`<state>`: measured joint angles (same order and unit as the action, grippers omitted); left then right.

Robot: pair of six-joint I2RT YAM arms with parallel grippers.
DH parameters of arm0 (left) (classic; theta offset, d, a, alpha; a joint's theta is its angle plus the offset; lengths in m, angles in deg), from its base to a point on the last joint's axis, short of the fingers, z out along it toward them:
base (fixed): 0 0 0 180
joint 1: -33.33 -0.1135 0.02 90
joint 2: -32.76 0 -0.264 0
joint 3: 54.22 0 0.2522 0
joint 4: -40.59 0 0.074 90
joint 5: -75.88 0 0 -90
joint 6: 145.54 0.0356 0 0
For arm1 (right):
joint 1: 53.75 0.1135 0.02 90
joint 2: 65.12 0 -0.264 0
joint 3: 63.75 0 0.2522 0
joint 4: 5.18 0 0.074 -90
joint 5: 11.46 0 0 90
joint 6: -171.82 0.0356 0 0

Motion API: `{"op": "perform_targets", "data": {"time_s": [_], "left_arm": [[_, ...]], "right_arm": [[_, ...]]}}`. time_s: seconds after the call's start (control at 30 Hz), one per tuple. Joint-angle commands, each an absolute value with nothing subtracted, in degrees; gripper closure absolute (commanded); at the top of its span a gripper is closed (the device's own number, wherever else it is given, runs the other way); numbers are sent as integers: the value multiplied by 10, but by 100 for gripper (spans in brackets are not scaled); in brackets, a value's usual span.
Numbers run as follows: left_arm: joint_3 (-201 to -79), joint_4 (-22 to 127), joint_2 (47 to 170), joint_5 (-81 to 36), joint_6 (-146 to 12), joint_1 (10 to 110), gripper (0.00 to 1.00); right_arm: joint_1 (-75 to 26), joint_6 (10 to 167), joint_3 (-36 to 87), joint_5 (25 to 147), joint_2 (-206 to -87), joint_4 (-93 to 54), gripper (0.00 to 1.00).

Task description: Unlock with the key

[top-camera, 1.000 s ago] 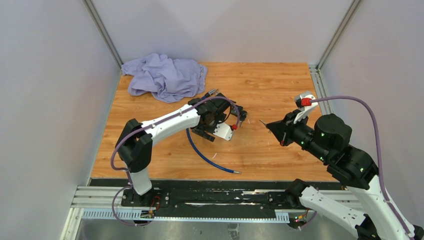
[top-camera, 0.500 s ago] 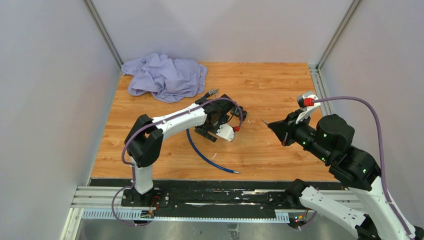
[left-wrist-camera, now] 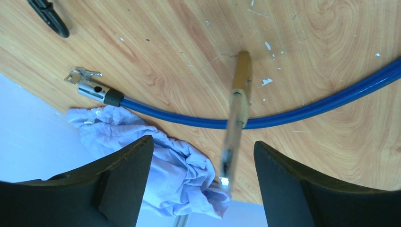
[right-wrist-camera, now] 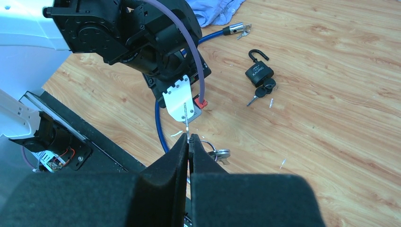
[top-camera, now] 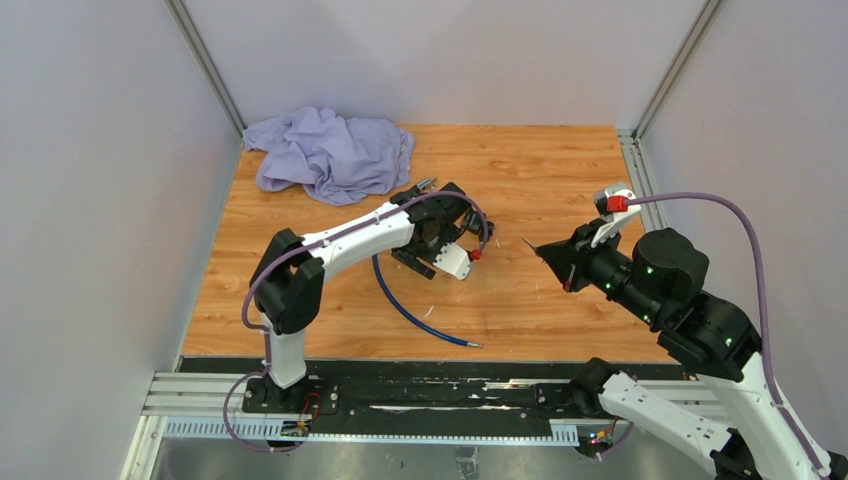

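Note:
A black padlock [right-wrist-camera: 259, 75] lies on the wooden table [right-wrist-camera: 331, 94] with its shackle swung open and a key [right-wrist-camera: 257, 93] in its body. My right gripper [right-wrist-camera: 188, 138] is shut on a thin key [right-wrist-camera: 186, 116] whose blade sticks out past the fingertips, with a ring of keys [right-wrist-camera: 215, 152] hanging beside them. It hovers right of centre [top-camera: 540, 250], apart from the padlock. My left gripper [left-wrist-camera: 203, 142] is open above the blue cable [left-wrist-camera: 302, 111]. A blurred thin tan strip [left-wrist-camera: 239, 104] shows in its gap, unpinched. The padlock is partly hidden in the top view.
The blue cable [top-camera: 405, 305] curves across the table middle. Its metal end [left-wrist-camera: 92, 90] has small keys [left-wrist-camera: 82, 73] on it. A crumpled lilac cloth [top-camera: 330, 150] lies at the back left. Grey walls enclose three sides, and a black rail [top-camera: 400, 390] runs along the near edge.
My left arm's elbow has swung right and its wrist has turned slightly over the same spot. The right arm has barely moved.

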<state>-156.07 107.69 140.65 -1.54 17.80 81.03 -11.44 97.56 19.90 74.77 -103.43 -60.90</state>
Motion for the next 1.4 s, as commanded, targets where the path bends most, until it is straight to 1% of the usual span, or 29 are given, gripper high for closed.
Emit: {"op": "perform_targets", "data": {"time_s": [0.0,0.47,0.6,0.67,0.73,0.9,1.1,1.23,1.37], "left_arm": [[-1573,1101,1421,-27,189,808,19],[-1589,1103,1445,-44,192,808,20],[-1598,1098,1471,-31,208,808,22],[-1621,1097,1493,-25,193,804,23],[-1645,1099,1508,-43,185,792,24],[-1646,1099,1521,-23,229,763,24],[-1626,1091,1503,-44,363,726,26],[-1642,1073,1531,-57,366,724,33],[-1641,1065,1550,-64,368,725,34]], "right_arm": [[-121,975,210,734,-1031,-611,99],[-121,972,212,729,-1030,-614,99],[-121,972,216,727,-1029,-616,99],[-121,972,220,726,-1031,-620,99],[-121,971,221,724,-1030,-625,99],[-121,970,223,719,-1030,-632,99],[-121,971,221,716,-1036,-632,99],[-121,975,219,712,-1038,-632,99],[-121,976,219,707,-1039,-640,99]]}}
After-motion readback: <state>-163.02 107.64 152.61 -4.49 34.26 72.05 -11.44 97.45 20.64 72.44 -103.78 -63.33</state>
